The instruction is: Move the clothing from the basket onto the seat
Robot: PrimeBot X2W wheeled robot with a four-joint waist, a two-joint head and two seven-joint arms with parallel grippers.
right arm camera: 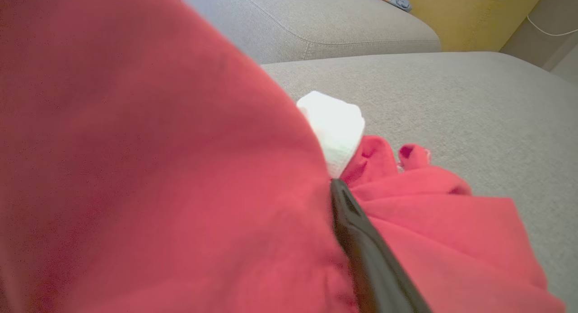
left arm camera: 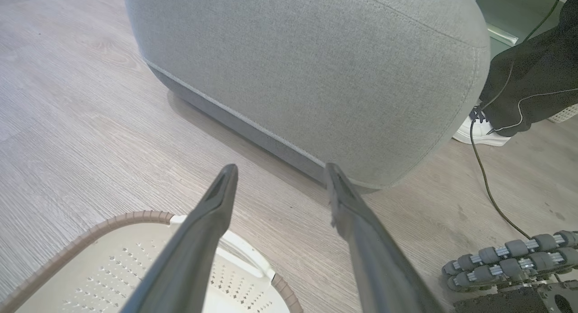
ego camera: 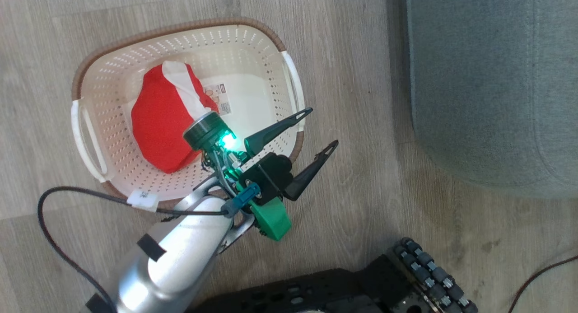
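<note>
One piece of red clothing (ego camera: 162, 119) with a white panel lies bundled in the cream basket (ego camera: 235, 46) on the floor. My left gripper (ego camera: 323, 126) hangs open and empty over the basket's right rim, pointing toward the grey seat (ego camera: 487, 87). In the left wrist view its gripper (left arm camera: 281, 167) faces the seat's rounded corner (left arm camera: 316, 78), with the basket rim (left arm camera: 126, 218) below. In the right wrist view, red clothing (right arm camera: 429, 213) with a white patch (right arm camera: 334, 128) lies on the seat (right arm camera: 451, 91). Red fabric drapes close over the lens, so one dark finger (right arm camera: 361, 240) shows and the other is hidden.
The wooden floor (ego camera: 361, 204) runs between basket and seat. My dark base with roller wheels (ego camera: 429, 277) sits at the bottom right. A person's white shoe (left arm camera: 481, 134) and dark trouser leg stand beside the seat, with a thin cable (left arm camera: 487, 186) on the floor.
</note>
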